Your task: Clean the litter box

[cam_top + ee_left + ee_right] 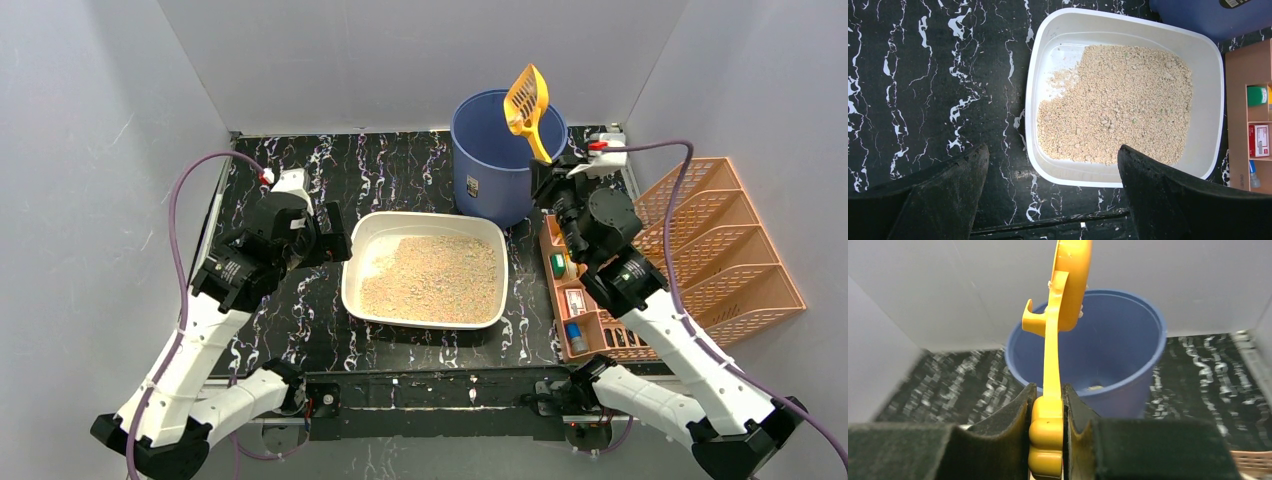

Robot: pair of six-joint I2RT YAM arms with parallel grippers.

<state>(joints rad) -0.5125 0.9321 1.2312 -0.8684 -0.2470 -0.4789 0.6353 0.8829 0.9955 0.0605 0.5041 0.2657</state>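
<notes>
— Left gripper [1053, 150] first: how does it stand?
— Jaws wide with nothing between them, hovering just beside the left rim of the litter box [1208, 100]. It is the nearer arm to the box.
— And the box itself?
— It sits in the middle of the black marbled desk [400, 165], long axis running left to right. Tan litter [432, 278] covers most of the floor, with small lumps scattered through it. The far-left corner is bare white.
— The right gripper [1048, 395]?
— Clamped on the handle of the yellow scoop [525, 98]. The scoop stands nearly upright, its head above the rim of the blue bucket [490, 180] at the far side. From there the box lies to the near left, so I'd judge the next pass means swinging down and leftward, then raking along the box's length.
— Anything in the bucket?
— One small pale bit at the bottom, too small to name. The scoop head still has a few pale bits clinging near its base.
— And to the right?
— An orange-pink rack [720, 250] with small items in its left slots. The right arm reaches over that edge, so it's worth minding.
</notes>
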